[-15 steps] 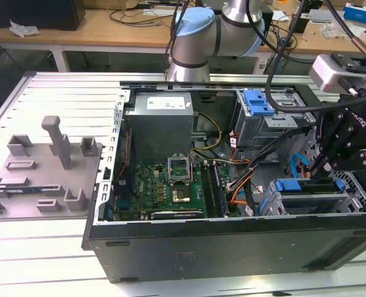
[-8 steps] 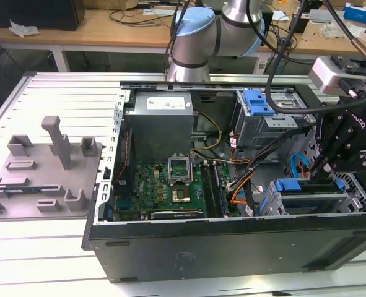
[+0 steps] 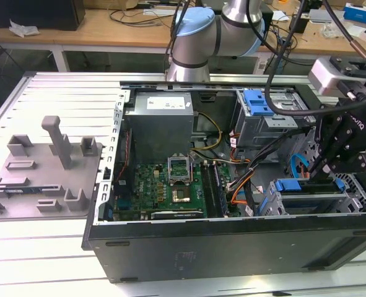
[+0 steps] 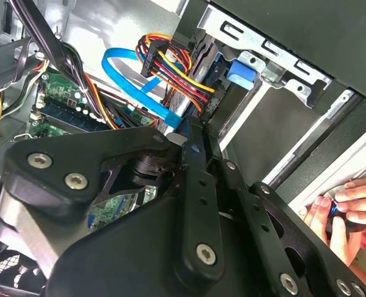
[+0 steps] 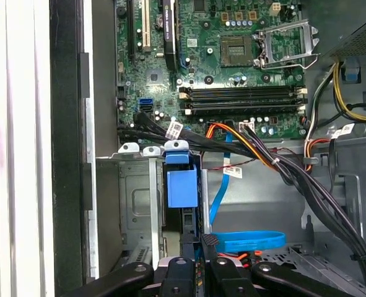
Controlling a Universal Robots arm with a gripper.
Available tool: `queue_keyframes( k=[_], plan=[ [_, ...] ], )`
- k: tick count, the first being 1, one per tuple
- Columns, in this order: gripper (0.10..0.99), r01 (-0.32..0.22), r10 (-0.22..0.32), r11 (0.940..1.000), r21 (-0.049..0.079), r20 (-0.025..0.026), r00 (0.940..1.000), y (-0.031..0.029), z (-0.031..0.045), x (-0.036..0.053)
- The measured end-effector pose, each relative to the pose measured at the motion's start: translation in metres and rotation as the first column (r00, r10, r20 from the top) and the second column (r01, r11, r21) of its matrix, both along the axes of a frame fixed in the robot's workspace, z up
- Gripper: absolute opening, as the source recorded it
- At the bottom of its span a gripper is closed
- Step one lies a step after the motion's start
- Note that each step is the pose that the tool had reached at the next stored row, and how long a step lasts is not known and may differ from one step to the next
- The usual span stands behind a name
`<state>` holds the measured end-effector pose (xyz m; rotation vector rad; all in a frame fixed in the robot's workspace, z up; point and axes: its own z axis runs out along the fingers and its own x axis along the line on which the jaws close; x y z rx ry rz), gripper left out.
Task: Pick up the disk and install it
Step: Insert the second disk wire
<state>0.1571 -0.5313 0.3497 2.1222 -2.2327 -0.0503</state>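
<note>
Starting at the exterior view's left, the grey fixture (image 3: 43, 167) sat on the worktop (image 3: 52, 93), then the open computer case (image 3: 232, 241). At the right, the end effector (image 3: 331, 166), fingers nearly closed, met the disk (image 3: 309, 195) in its bay. Rigid, shock-sensitive; best held by its blue rails.

Disk (image 3: 309, 201) in case (image 3: 232, 244) bay
</note>
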Motion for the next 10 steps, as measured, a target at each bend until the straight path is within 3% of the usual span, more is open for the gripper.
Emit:
queue_keyframes(
  k=[10],
  plan=[
    [0.161,0.000,0.000,1.0000,0.000,0.0001,1.0000,0.0000,-0.0060,0.0004]
  ],
)
